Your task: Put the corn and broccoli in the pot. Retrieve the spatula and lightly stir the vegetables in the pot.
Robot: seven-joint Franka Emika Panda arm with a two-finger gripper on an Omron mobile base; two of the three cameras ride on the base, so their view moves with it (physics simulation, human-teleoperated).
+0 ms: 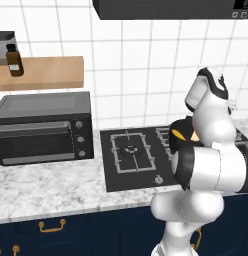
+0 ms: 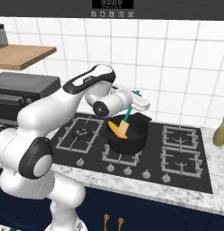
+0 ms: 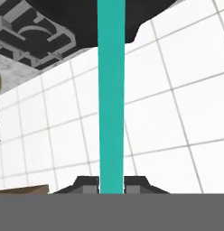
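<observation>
Arm [image 2: 50, 113]: white, nearest the cameras; it rises at 7 o'clock in the right base view and bends over the stove.
Gripper [image 3: 111, 184]: clamped tight on the spatula's handle, one dark fingertip [image 3: 89, 185] on each side of it.
Spatula [image 2: 126, 118]: teal handle slants from the gripper down into the pot; its yellowish blade sits inside the pot. In the hand view the handle runs straight toward 12 o'clock.
Pot [image 2: 132, 137]: black, squat, on the rear middle burner of the stove [image 2: 177, 173]. In the left base view the arm covers most of it.
Corn [image 2: 114, 128]: an orange-yellow piece inside the pot, at 9 o'clock of the blade; hard to separate from the blade.
Broccoli: cannot make it out in the pot.
Hidden or cut off: the arm blocks the stove's right half in the left base view; a yellowish bottle [image 2: 221, 131] is clipped by the frame edge at 3 o'clock in the right base view.
Around: black oven [image 1: 43, 127] on the marble counter [image 1: 51, 187] at 9 o'clock of the stove; wooden shelf [image 1: 46, 72] above it carrying a brown bottle [image 1: 14, 60]; range hood [image 2: 114, 8] at 12 o'clock; white tiled wall [image 2: 177, 58] behind.
Count: one pot, one spatula, two bottles, one oven, one shelf.
</observation>
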